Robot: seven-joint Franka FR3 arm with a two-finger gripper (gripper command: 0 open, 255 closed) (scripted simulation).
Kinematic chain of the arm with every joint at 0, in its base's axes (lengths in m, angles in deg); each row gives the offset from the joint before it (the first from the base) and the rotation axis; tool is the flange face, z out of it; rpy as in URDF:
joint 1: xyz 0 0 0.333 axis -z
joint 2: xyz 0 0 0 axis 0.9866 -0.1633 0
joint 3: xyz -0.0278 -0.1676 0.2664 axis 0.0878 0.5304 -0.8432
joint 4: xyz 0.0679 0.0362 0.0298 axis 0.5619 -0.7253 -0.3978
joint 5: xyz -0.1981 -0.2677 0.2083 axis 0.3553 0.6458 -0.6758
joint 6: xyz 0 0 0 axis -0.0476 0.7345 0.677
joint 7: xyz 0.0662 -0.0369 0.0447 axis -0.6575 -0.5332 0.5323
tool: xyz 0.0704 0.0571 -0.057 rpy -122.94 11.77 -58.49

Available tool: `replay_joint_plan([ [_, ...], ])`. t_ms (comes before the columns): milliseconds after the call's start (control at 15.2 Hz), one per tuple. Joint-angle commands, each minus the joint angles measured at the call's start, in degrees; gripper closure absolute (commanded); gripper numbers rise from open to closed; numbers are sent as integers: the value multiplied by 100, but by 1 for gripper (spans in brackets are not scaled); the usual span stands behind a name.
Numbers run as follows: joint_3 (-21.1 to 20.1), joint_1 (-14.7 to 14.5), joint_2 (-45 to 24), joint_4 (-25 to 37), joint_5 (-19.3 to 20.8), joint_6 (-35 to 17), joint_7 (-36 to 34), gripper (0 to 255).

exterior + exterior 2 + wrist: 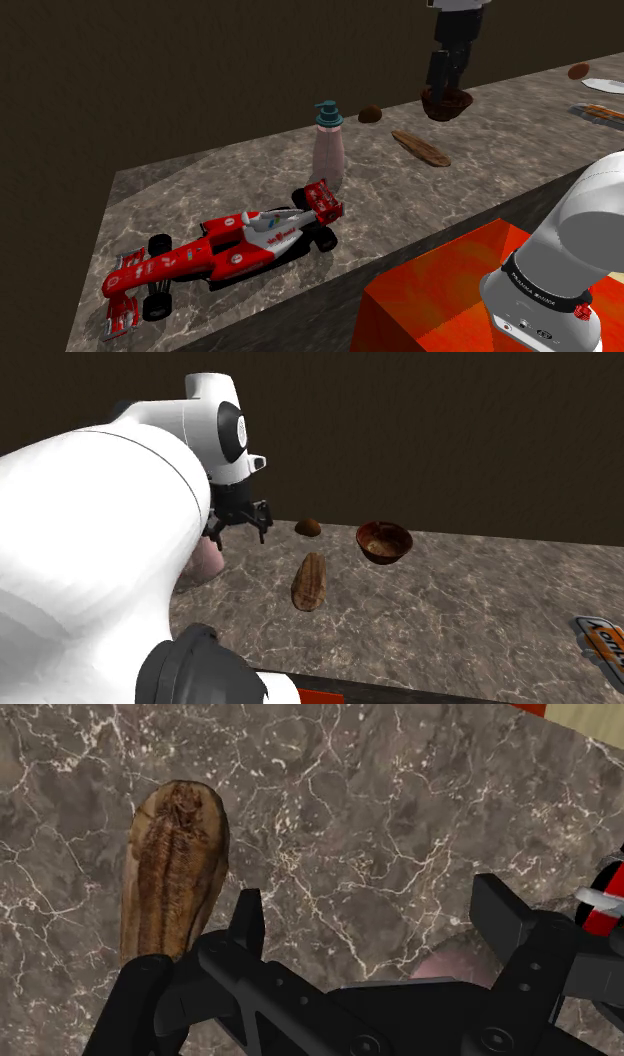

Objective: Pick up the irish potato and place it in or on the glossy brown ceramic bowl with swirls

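Note:
The irish potato [370, 114] [308, 527] is a small brown lump on the marble counter near its far edge. The glossy brown bowl [446, 104] [384, 540] sits on the counter beside it. My black gripper [443, 86] [238, 533] [375, 919] hangs open above the counter with nothing between its fingers. In the second exterior view it is to the left of the potato. In the shoulder view it stands in front of the bowl and hides part of it.
A flat brown elongated piece [421, 147] [311, 581] [175, 864] lies near the gripper. A pink pump bottle [328, 146] and a red toy race car [230, 250] stand toward the shoulder view's left. A white plate [605, 85] and an orange-labelled item [600, 637] lie further along the counter.

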Motion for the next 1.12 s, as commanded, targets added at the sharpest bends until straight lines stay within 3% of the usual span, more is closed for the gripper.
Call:
replay_joint_plan([
  [0, 168, -22, -295, 30, 196, -252, 449, 0],
  [528, 758, -79, -1726, 546, 759, -1198, 2103, 0],
  [1056, 1094, -105, -3385, 1530, 936, -1996, 3635, 0],
])
